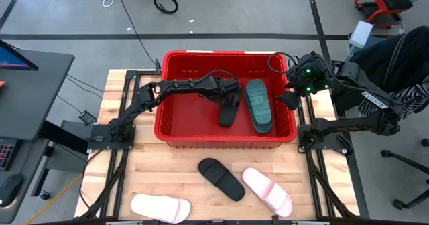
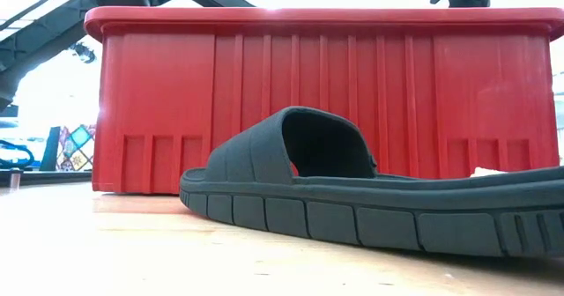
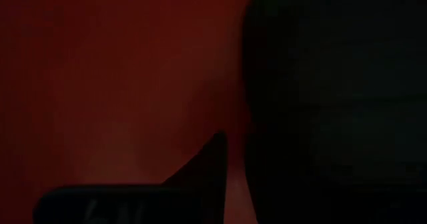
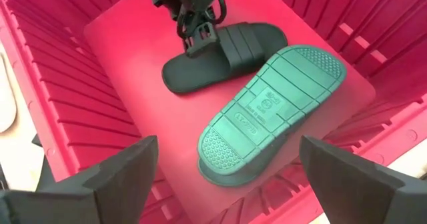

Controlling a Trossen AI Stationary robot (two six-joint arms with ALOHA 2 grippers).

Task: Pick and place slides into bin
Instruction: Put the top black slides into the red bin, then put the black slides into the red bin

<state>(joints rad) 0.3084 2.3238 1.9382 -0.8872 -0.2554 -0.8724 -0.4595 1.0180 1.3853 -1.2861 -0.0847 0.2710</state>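
Note:
The red bin (image 1: 221,54) stands at the table's far middle and fills the low view (image 2: 326,93). In it lie a black slide (image 4: 200,67), sole down, and a teal slide (image 4: 270,111), sole up, both flat on the bin's floor. My left gripper (image 4: 199,41) reaches into the bin and is slightly open beside the black slide (image 1: 226,114). My right gripper (image 1: 289,99) hangs open and empty over the bin's right side, above the teal slide (image 1: 258,106). My left gripper does not hold the black slide. The fingers come from above, slanting down into the bin. The slide lies flat on the bin's floor.
On the wooden table in front of the bin lie a second black slide (image 1: 221,179), close before the low camera (image 2: 352,199), and two pale pink slides (image 1: 267,190) (image 1: 161,208) near the front edge. A dark desk (image 1: 33,71) stands left of the table.

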